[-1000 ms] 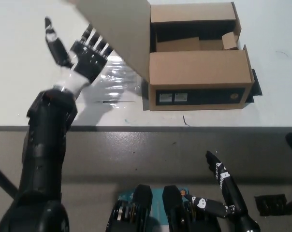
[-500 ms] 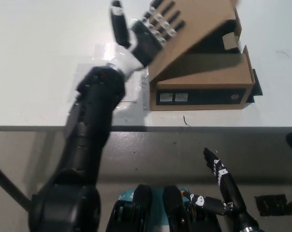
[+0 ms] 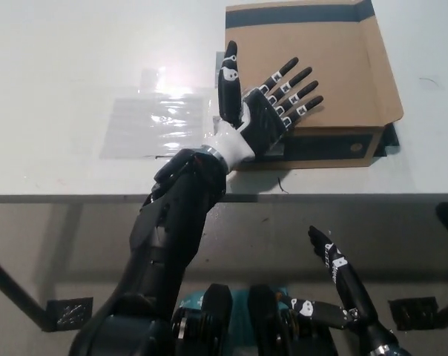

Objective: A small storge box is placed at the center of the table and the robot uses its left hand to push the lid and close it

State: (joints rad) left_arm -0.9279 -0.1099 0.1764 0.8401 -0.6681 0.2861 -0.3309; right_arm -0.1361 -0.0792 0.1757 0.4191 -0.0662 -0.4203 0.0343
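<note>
A brown cardboard storage box [image 3: 335, 74] stands on the white table [image 3: 76, 67] at the upper right, and its lid [image 3: 320, 52] lies flat over the top. My left hand [image 3: 265, 104] is open, fingers spread, palm up over the lid's near left part. The box's dark front face [image 3: 328, 144] with labels shows below the lid. My right hand [image 3: 343, 285] rests low at the bottom right, below the table edge, its fingers apart and holding nothing.
A sheet of clear plastic [image 3: 153, 119] lies on the table left of the box. The table's front edge [image 3: 76, 199] runs across the middle of the picture, with the floor below it.
My left hand has swung the lid from upright at the box's left side over to the right and down flat onto the box. The right hand has barely moved.
</note>
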